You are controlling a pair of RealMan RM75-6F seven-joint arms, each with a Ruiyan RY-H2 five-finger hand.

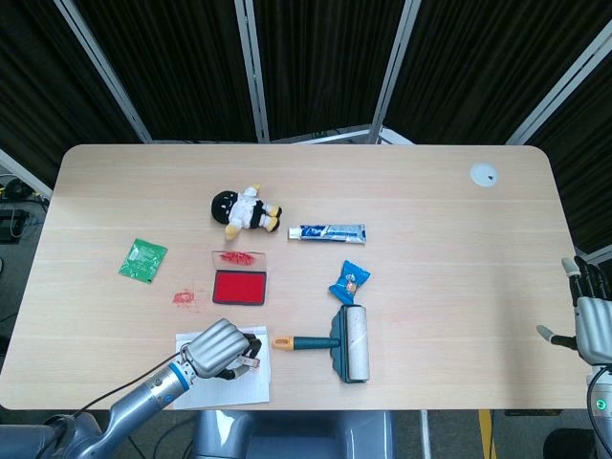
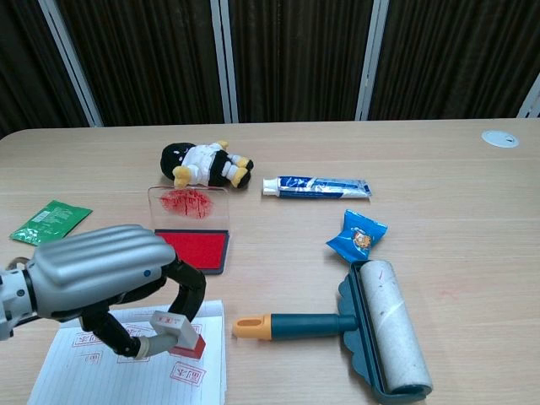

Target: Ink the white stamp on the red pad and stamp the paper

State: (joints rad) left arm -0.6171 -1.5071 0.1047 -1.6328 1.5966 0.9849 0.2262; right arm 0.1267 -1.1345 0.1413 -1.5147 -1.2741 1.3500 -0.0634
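My left hand (image 2: 97,274) pinches the white stamp (image 2: 177,333) and holds it just above the lined paper (image 2: 110,384), red inked face down. A fresh red mark (image 2: 187,374) lies on the paper right below it, with older marks beside. In the head view the left hand (image 1: 218,349) hovers over the paper (image 1: 229,392) at the table's front edge. The red pad (image 2: 196,249) sits open behind the paper, its clear lid (image 2: 187,205) standing up. My right hand (image 1: 593,323) rests far right, off the table edge, fingers apart, holding nothing.
A lint roller (image 2: 371,325) lies right of the paper, its orange handle tip near the stamp. A blue snack packet (image 2: 356,235), toothpaste tube (image 2: 316,187) and plush doll (image 2: 202,164) sit further back. A green sachet (image 2: 49,222) and a red smear (image 2: 94,265) are at left.
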